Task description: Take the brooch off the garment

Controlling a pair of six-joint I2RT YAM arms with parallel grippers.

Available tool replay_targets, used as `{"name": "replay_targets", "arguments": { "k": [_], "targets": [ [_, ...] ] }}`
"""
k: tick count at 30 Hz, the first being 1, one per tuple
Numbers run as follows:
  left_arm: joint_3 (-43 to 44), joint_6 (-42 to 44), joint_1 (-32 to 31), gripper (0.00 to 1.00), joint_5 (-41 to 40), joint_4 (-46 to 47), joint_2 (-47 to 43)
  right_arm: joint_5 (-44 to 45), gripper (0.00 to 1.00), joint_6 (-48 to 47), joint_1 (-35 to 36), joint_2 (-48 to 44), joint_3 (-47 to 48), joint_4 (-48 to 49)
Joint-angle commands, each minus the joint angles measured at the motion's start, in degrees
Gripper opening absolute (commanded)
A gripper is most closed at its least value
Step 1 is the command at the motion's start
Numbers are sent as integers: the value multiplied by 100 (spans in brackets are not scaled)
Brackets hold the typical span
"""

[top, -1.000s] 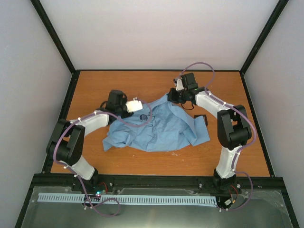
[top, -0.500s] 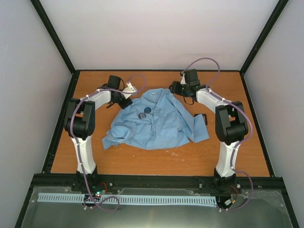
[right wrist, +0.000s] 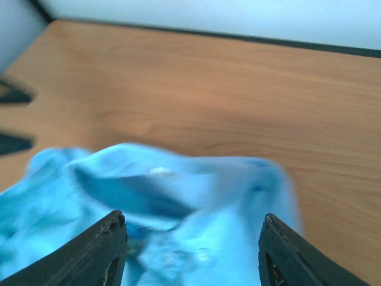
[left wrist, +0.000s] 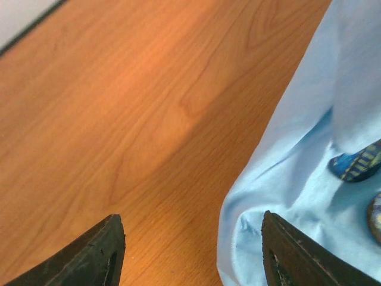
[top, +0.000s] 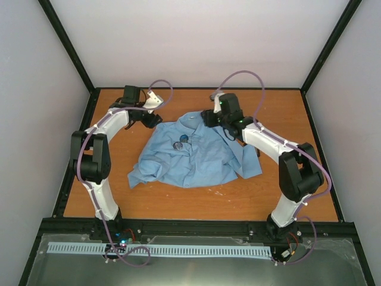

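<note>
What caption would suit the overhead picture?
Left gripper and right gripper flank the collar end of a blue shirt, brooch on its front.

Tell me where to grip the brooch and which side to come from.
Pinch the brooch across its rim, coming down from above. It looks like a small disc lying roughly flat on the spread shirt, so probably only its edges offer purchase.

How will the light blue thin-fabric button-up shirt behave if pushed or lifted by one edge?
Probably floppy: the light blue thin-fabric button-up shirt lies crumpled in soft folds, so a lifted edge would likely drape. Pushed, it would likely bunch rather than slide whole over the wooden table. The thin rumpled edge suggests it is light.
</note>
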Motion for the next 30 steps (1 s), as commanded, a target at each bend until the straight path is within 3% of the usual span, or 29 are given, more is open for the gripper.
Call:
{"name": "replay_targets", "arguments": {
  "k": [1, 4, 7, 10, 14, 17, 21, 24, 27, 30],
  "targets": [
    [68, -131, 6, 63, 301, -150, -303, -1280, 59, -885, 522, 157, -49, 150],
    [-2, -145, 13, 63, 297, -170, -344, -2309, 59, -1181, 659, 658, 292, -25],
    [-44, -88, 31, 63, 406, -273, -460, -2637, 60, -1321, 662, 1360, 952, -427],
    [-134, 87, 41, 63, 602, -438, -674, -2423, 57, -1500, 655, 2003, 1711, -805],
    [-357, 413, 41, 63, 741, -667, -1003, -1517, 41, -1243, 549, 2797, 2689, -901],
    [-556, 697, 41, 63, 822, -854, -1232, -1419, 40, -768, 358, 3261, 3432, -792],
    [-1008, 1038, 22, 63, 959, -949, -1630, -491, 57, -535, 293, 3786, 4516, -1117],
    [-1416, 1148, -55, 64, 991, -841, -1777, -26, 64, -521, 298, 3944, 5013, -1473],
    [-1768, 1102, -139, 64, 810, -673, -1743, -24, 70, -628, 326, 3532, 4614, -1427],
    [-2029, 912, -144, 63, 499, -343, -1570, -294, 69, -644, 344, 2732, 3455, -1080]
  ]
}}
